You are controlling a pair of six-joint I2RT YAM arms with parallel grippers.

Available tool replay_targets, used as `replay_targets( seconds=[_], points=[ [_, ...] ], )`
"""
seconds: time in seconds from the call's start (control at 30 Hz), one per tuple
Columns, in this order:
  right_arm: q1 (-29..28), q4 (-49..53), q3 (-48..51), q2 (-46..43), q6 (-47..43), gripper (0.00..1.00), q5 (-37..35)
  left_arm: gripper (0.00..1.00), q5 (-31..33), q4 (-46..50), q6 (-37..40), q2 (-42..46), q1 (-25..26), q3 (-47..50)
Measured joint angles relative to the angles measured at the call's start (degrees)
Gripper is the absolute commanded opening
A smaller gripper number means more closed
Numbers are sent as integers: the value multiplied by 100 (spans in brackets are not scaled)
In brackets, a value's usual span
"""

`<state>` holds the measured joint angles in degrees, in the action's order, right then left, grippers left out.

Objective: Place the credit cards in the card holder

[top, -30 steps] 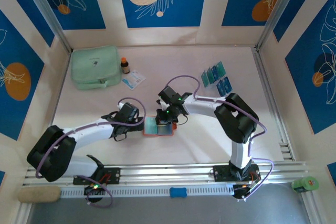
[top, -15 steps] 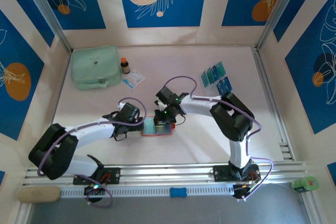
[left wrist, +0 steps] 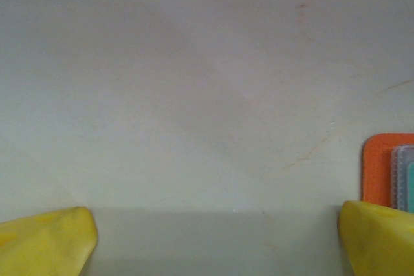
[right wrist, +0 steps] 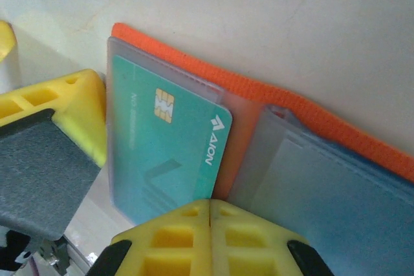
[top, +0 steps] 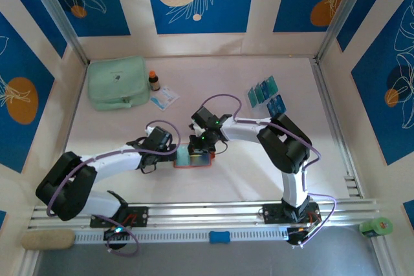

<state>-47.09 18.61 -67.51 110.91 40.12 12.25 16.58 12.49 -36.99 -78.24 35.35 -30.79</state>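
Blue leaf-patterned panels wall in a pale desk, and near its middle the two arms meet over the work. The right hand has its yellow fingertips pressed together, with no gap between them, at the near edge of a teal card. Whether that thin edge is pinched or only nudged, I cannot tell. The card lies mostly inside a clear pocket of the open card holder, which rests flat on the desk with a second, bluish pocket beside the first. The left hand is low over the desk just beside the holder, its fingers wide apart and clamping nothing. That is the main risk: with nothing pinning the holder, a further push on the card would likely slide the whole wallet across the smooth surface instead of seating the card. The closed tips could also skid off the thin edge, or bow the card against the pocket's lip. The remaining credit cards stand propped up in a row near the far right of the desk, well apart from the holder. The mint pouch, small bottle and white packet sit far left, out of the way.
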Motion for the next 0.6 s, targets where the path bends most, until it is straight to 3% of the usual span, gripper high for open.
replay_targets(
  seconds=[0.6],
  points=[
    [72,-334,168,57,236,4,323,100,-155,175,-2,291,0,-96]
  ],
)
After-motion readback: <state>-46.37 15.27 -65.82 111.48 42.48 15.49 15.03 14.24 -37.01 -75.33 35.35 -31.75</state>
